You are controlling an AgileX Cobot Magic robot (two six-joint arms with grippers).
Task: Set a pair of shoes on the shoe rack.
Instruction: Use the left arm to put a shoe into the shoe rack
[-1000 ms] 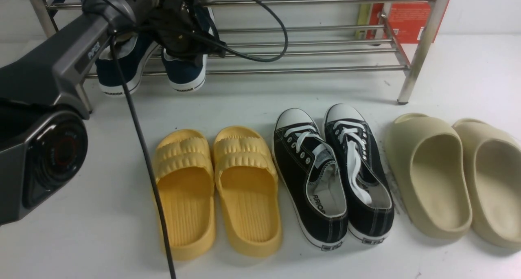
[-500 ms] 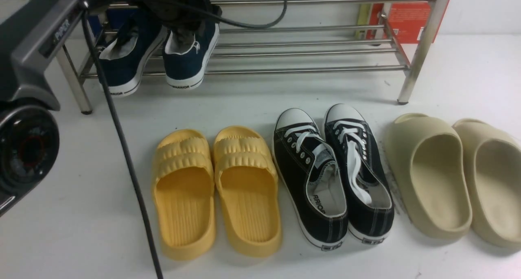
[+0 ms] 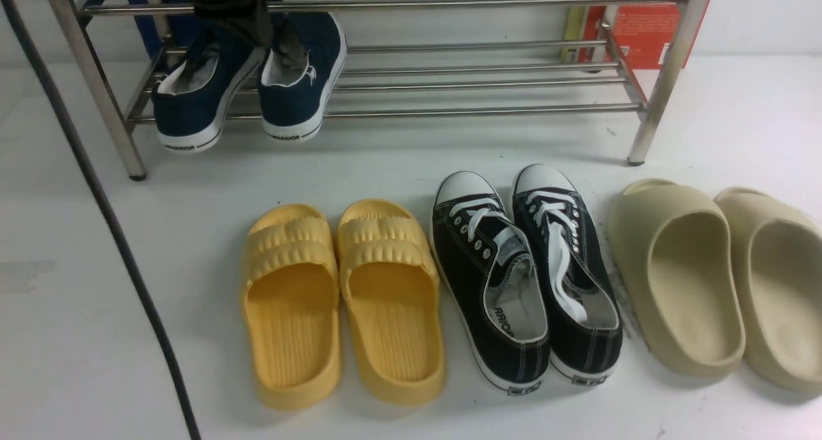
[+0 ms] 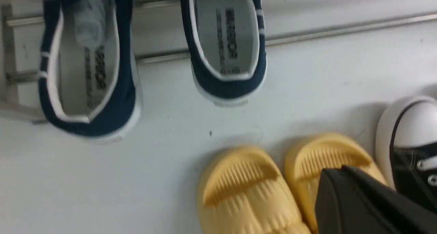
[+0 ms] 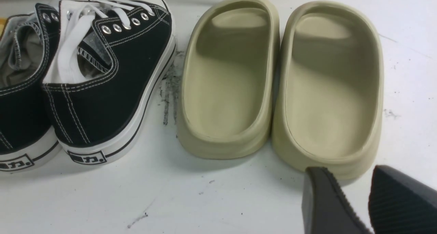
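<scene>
Looking at the navy shoes [image 3: 247, 83], both sit on the shoe rack's [image 3: 449, 80] lowest bars at its left end, heels poking out over the white surface [image 3: 96, 266]. My left tool [image 4: 362, 203] is closed with nothing in it, up above the yellow slippers [image 3: 343, 299]. My right tool [image 5: 355, 196] sits narrowly parted and empty near the beige slides [image 5: 280, 80]. I reckon these canvas shoes are light and floppy, sides cave easily, rubber soles grippy. Best hold looks like pinching the heel collar, where the rim's stiffest.
</scene>
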